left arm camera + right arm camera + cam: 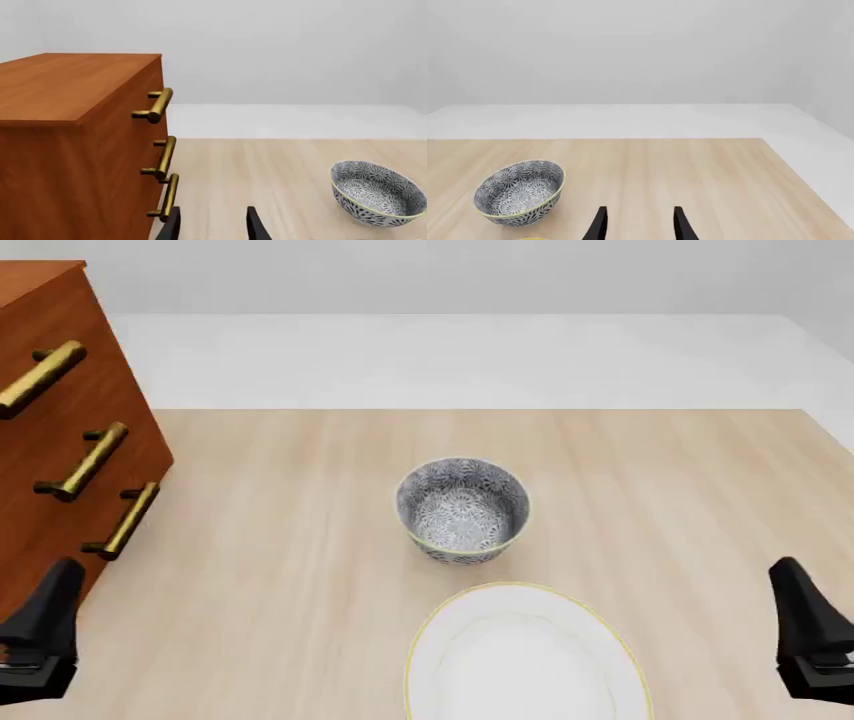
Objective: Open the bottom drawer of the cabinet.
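I see the cabinet [60,430] at the table's [294,570] far left edge, bottom drawer [80,550] flush. Both my left gripper [212,225] and right gripper [639,225] have fingers apart over bare light wood.

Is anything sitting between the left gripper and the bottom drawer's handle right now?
Nothing visible does. The left gripper, jaws open, sits just short of the reddish-brown wooden cabinet's bottom drawer brass bar handle. The patterned bowl stands well off toward the right.

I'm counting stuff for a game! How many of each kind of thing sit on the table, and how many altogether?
Cabinet: 1
Patterned bowl: 1
White plate: 1
Total: 3
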